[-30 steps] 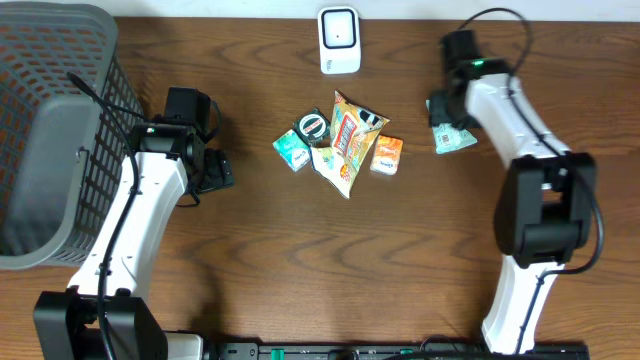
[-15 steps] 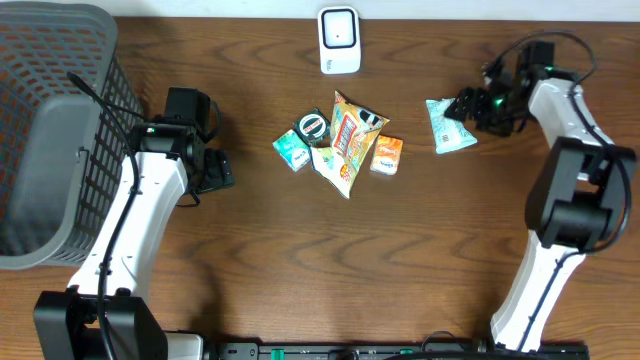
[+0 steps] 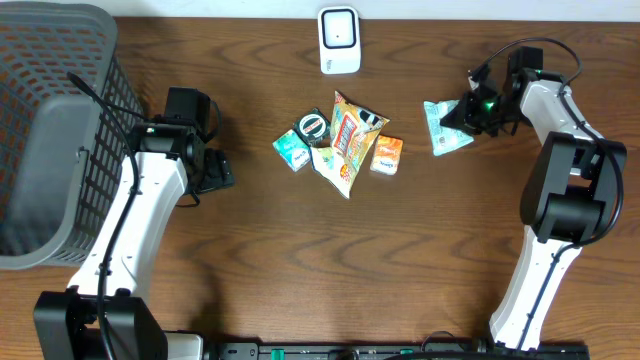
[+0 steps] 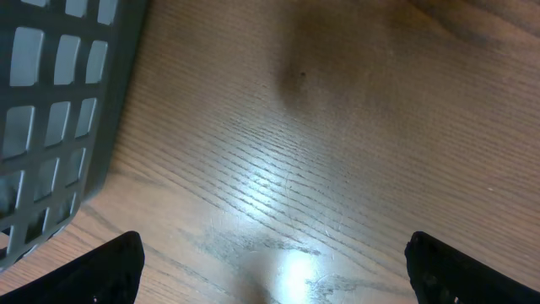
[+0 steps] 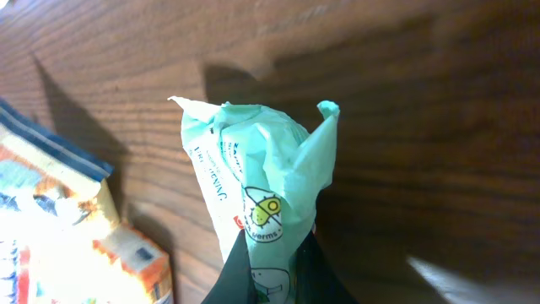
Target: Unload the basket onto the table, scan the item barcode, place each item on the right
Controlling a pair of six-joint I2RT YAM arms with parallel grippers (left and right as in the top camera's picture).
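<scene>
- The mint-green packet (image 3: 447, 128) is at about two o'clock on the desk (image 3: 300, 260), well apart from the central heap. The scanner (image 3: 339, 40) stands at twelve o'clock.
- The right tool (image 5: 270, 268) is clamped on the packet's near end (its fingers meet over the film in the wrist view).
- The left tool (image 4: 274, 270) stands wide apart over bare wood at nine o'clock, near the basket (image 3: 50, 130), holding nothing.
- Handling, as a judgement: the packet looks like thin crinkled film, so light, soft and slippery. It will likely flop and twist, so the sealed seam is the best hold. The barcode cannot be found here.
- Count: one green packet, one scanner, one basket, two tools.
- The heap seems to hold five items: snack bag (image 3: 352, 135), round tin (image 3: 312, 124), teal packet (image 3: 291, 150), orange box (image 3: 387, 155) and a partly hidden white packet (image 3: 325, 162).
</scene>
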